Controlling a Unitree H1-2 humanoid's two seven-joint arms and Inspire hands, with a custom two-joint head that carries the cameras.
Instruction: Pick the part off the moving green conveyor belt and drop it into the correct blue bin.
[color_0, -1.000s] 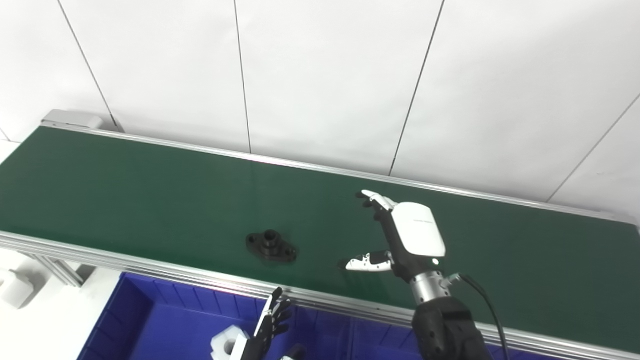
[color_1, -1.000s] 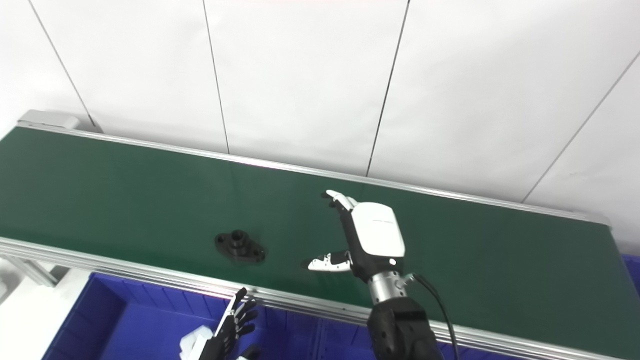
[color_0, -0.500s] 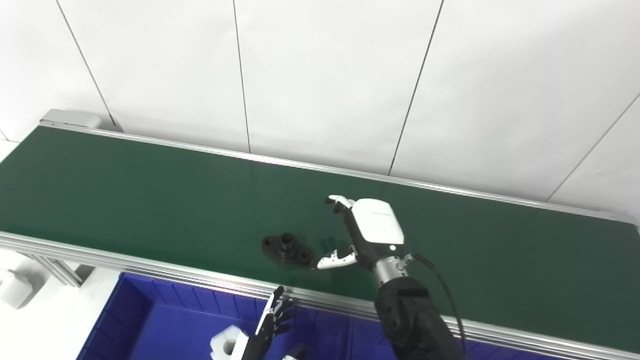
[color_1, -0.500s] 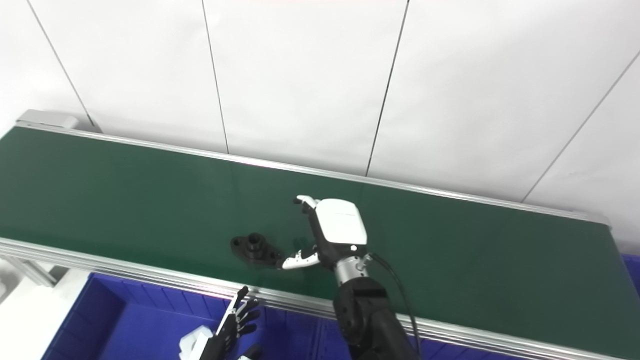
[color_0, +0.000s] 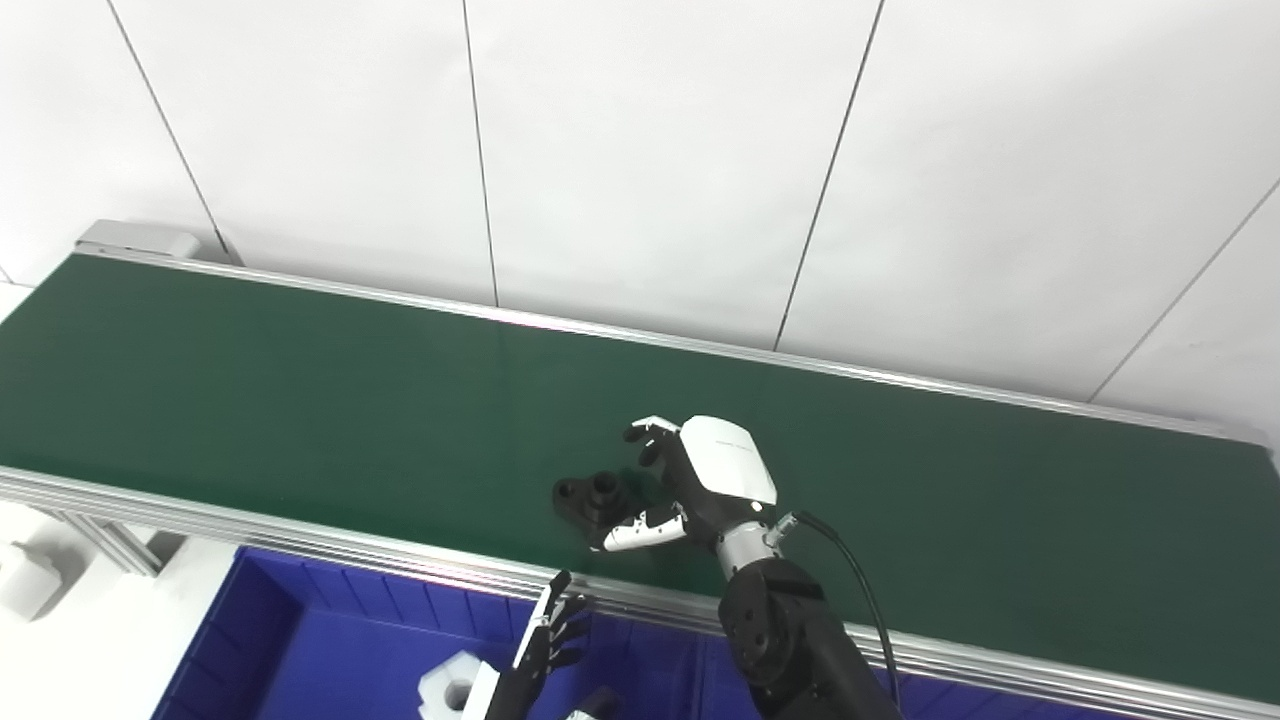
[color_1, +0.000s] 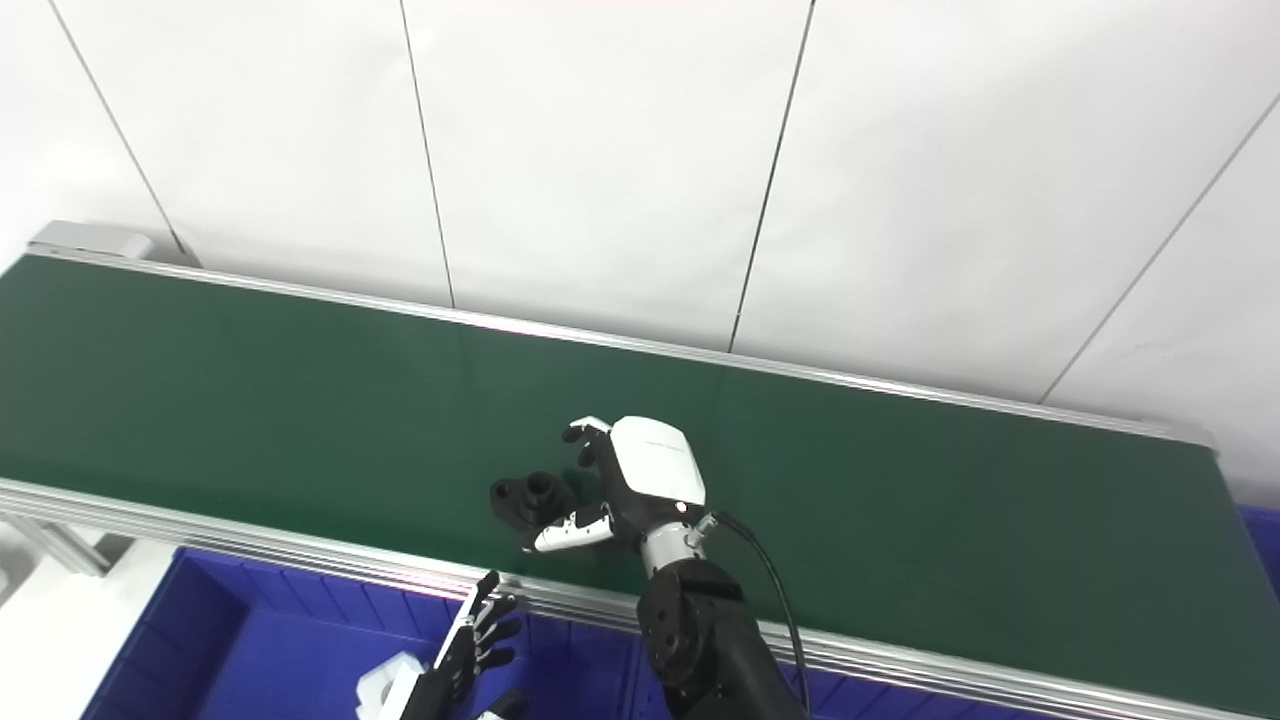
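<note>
One black flanged part (color_0: 592, 497) lies near the green conveyor belt's (color_0: 250, 390) near edge, boss up, long axis running along the belt. The right hand (color_0: 690, 480) is open around its right end, thumb in front. Below, the left hand (color_0: 540, 645) hangs open over one blue bin (color_0: 300, 640) holding one white part (color_0: 455, 690); the left eye view shows its hole.

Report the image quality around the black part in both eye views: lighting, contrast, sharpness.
Left eye view: even light; the black part barely stands out from the dark green belt, edges soft. Right eye view: the same, with the right hand covering its right end.
</note>
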